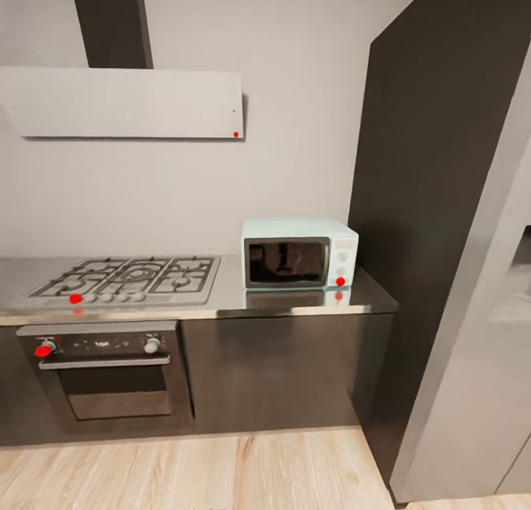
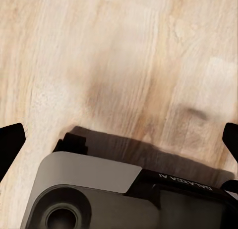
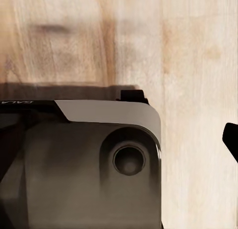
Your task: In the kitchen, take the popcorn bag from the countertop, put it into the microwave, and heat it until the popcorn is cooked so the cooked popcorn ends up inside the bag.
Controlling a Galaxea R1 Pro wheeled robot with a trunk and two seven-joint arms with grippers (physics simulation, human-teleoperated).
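The microwave [image 1: 299,252] sits on the countertop [image 1: 295,300] at its right end, close against the wall, door shut, a red light lit at the bottom of its knob panel. To its left the hob [image 1: 133,277] is set into the same steel top, with the oven [image 1: 107,370] below it and the hood [image 1: 122,102] on the wall above. A tall dark cabinet [image 1: 435,200] stands just right of the countertop. Pale wood floor [image 1: 192,473] runs in front. In the left wrist view the left gripper [image 2: 119,139] hangs above the floor and the robot's grey base [image 2: 84,189], its dark fingers [image 2: 10,142] spread wide with nothing between them. In the right wrist view one dark fingertip [image 3: 231,139] of the right gripper shows above floor and base; whether it is spread or closed cannot be told.
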